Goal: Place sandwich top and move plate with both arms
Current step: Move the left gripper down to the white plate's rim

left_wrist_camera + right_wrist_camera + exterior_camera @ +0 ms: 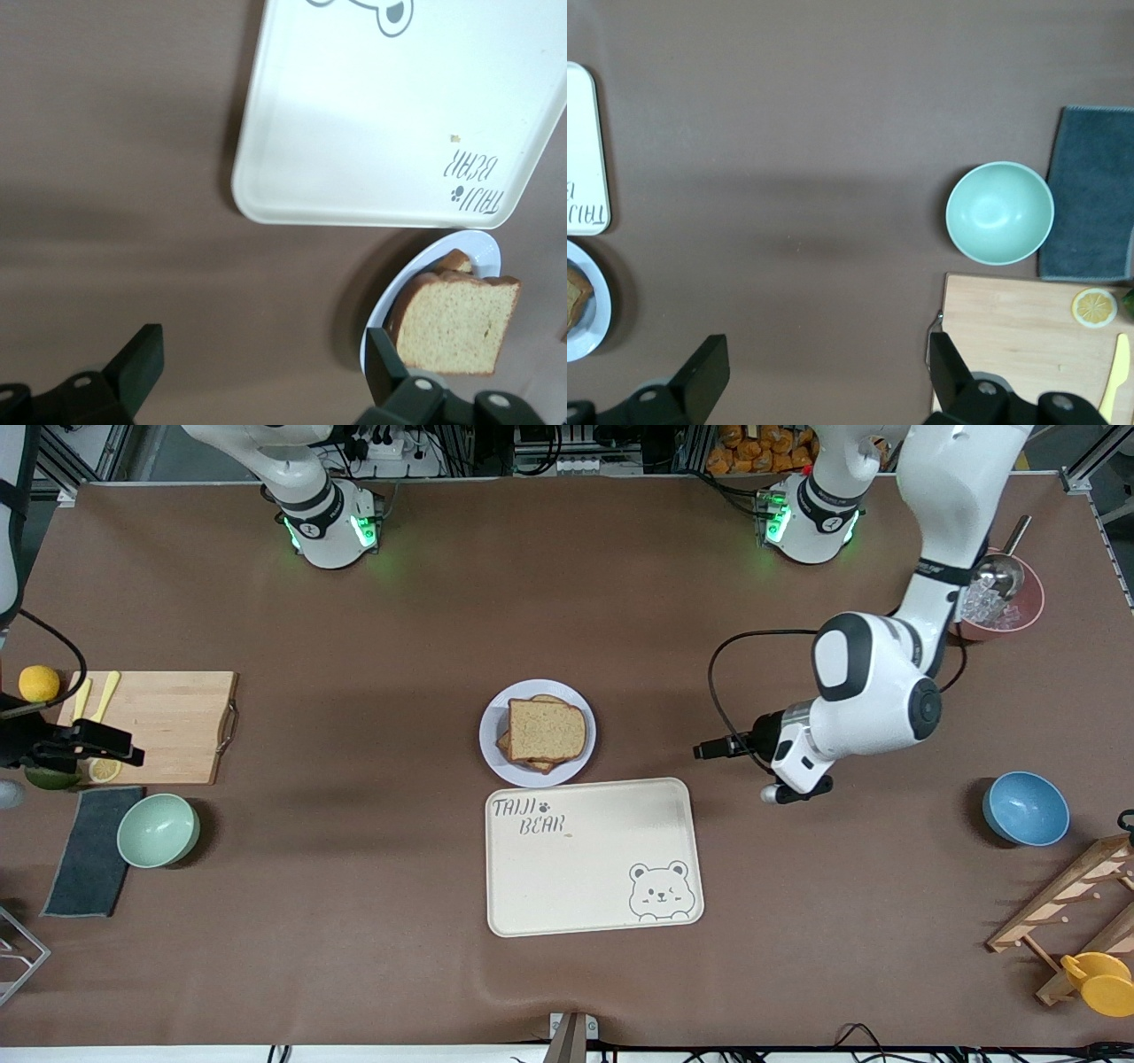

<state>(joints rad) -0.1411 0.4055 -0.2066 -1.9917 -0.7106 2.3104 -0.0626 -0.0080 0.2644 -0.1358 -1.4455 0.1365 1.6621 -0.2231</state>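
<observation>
Front view shows the sandwich top (547, 729) already sitting on the stack on the plate (493, 735), just above the tray (594, 856), so we guess the move is what's left. Our left gripper (722, 747) hangs over bare tabletop (354, 629) toward its own end, jaws spread wide and empty, probably lining up for the plate's rim. Right gripper (111, 744) waits over the cutting board (168, 726), jaws spread too. Whatever's under the top slice is mostly hidden.
</observation>
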